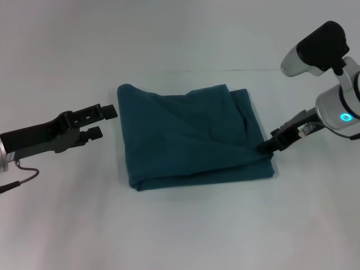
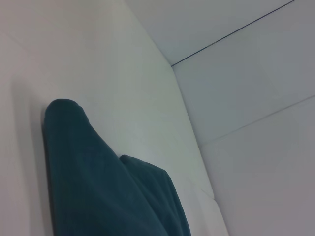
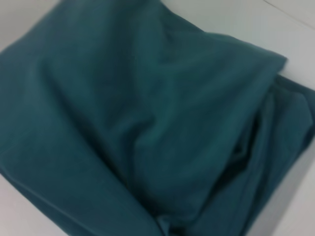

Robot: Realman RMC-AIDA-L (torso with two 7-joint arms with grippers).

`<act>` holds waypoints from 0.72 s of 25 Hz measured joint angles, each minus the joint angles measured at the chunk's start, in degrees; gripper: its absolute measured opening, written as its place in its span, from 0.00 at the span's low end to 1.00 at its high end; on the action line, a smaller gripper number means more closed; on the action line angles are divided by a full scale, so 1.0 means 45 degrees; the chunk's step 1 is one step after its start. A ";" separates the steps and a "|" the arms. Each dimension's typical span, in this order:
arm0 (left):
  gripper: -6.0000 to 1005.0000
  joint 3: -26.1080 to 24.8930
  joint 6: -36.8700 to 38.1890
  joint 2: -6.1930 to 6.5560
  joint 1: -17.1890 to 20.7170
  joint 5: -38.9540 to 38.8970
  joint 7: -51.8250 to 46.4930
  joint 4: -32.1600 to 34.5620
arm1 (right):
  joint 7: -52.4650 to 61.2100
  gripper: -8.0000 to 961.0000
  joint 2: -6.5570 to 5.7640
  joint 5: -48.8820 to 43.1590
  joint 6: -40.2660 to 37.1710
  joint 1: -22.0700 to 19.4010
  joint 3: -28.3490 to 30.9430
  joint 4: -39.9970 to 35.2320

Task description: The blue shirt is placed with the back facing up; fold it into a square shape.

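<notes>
i see the blue shirt [image 1: 191,135] folded into a rough square mid-table [image 1: 185,230] — my left gripper [image 1: 104,122] hovers just off its left edge, fingers apart; right gripper [image 1: 268,147] touches the near-right corner — its state i cannot tell.

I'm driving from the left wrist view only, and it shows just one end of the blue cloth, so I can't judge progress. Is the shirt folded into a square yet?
Observer: Nearly. The blue shirt lies in a roughly square folded stack, with its top layer rumpled.
Operator: Where is my left tool?
Observer: The left tool hovers just off the shirt's left edge, open and not touching it.
Operator: And the right one?
Observer: The right tool is at the shirt's near right corner, against the cloth.
</notes>
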 joint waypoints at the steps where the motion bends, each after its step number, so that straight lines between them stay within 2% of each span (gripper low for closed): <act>1: 0.95 0.0000 -0.0028 0.0001 -0.0002 0.0000 0.0000 0.0001 | 0.0153 0.58 -0.0026 -0.0036 -0.0082 -0.0048 0.0020 -0.0036; 5: 0.95 0.0001 -0.0103 0.0005 -0.0005 0.0000 0.0000 0.0002 | 0.0446 0.57 -0.0173 -0.0065 -0.0822 -0.0436 0.0041 -0.0364; 11: 0.95 -0.0008 -0.0296 0.0009 -0.0008 0.0001 0.0000 0.0003 | 0.0860 0.57 -0.0220 0.0180 -0.1837 -0.1366 0.0571 -0.2069; 15: 0.95 -0.0020 -0.0428 0.0011 -0.0014 0.0000 0.0000 0.0003 | 0.0961 0.56 -0.0352 0.0986 -0.2291 -0.1350 0.1954 -0.2378; 18: 0.95 -0.0020 -0.0448 0.0025 -0.0034 -0.0029 0.0000 0.0003 | 0.1426 0.56 -0.0368 0.1457 -0.2196 -0.1048 0.2299 -0.2138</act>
